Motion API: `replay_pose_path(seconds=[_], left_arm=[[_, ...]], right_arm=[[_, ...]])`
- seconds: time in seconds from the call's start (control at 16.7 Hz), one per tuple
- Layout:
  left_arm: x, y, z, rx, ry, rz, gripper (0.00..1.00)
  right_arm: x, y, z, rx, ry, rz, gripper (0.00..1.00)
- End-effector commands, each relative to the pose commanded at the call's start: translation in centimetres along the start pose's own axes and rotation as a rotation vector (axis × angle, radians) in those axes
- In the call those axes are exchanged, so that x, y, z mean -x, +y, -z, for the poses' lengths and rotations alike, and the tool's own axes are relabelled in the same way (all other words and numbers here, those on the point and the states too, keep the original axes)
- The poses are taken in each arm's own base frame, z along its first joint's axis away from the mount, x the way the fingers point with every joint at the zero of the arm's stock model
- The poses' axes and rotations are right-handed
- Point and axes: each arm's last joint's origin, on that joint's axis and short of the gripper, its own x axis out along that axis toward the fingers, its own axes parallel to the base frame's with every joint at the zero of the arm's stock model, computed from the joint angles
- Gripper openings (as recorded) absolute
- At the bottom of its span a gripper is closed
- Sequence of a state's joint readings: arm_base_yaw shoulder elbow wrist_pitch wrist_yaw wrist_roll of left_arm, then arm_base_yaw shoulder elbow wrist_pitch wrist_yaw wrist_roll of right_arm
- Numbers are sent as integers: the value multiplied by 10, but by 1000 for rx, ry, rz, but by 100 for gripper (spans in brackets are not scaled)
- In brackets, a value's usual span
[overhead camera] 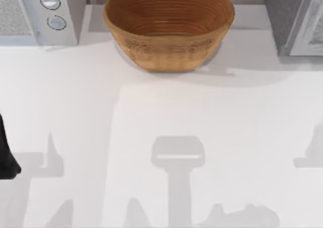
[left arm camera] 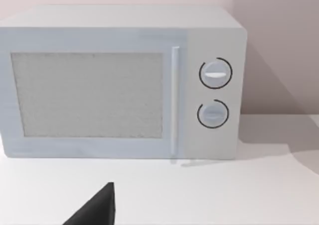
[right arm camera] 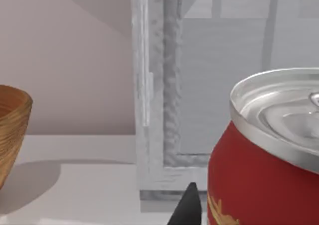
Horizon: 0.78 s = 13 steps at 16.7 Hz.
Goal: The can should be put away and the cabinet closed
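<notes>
The can (right arm camera: 264,160) sits close under the right wrist camera, right beside a dark fingertip (right arm camera: 188,207), facing the open cabinet (right arm camera: 209,85). It looks carried by the right arm, though whether that gripper is clenched on it cannot be told. The left arm (overhead camera: 6,152) waits at the table's left edge, facing the microwave (left arm camera: 119,80); its grip cannot be told either. The wicker bowl (overhead camera: 169,26) stands at the back. Judging by this, storing the can and closing the door both remain
</notes>
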State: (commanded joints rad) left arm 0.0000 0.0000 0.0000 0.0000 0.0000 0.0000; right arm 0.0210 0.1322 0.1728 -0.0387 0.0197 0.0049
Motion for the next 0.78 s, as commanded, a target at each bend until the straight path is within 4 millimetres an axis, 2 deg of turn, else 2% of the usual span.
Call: replay_pose_path(seconds=[0.42, 0.78], left_arm=[[0, 0, 0, 0, 0, 0, 100], [0, 0, 0, 0, 0, 0, 100]], right_arm=[[-9, 4, -81, -2, -8, 3, 0], [-28, 9, -141, -4, 4, -4, 0]])
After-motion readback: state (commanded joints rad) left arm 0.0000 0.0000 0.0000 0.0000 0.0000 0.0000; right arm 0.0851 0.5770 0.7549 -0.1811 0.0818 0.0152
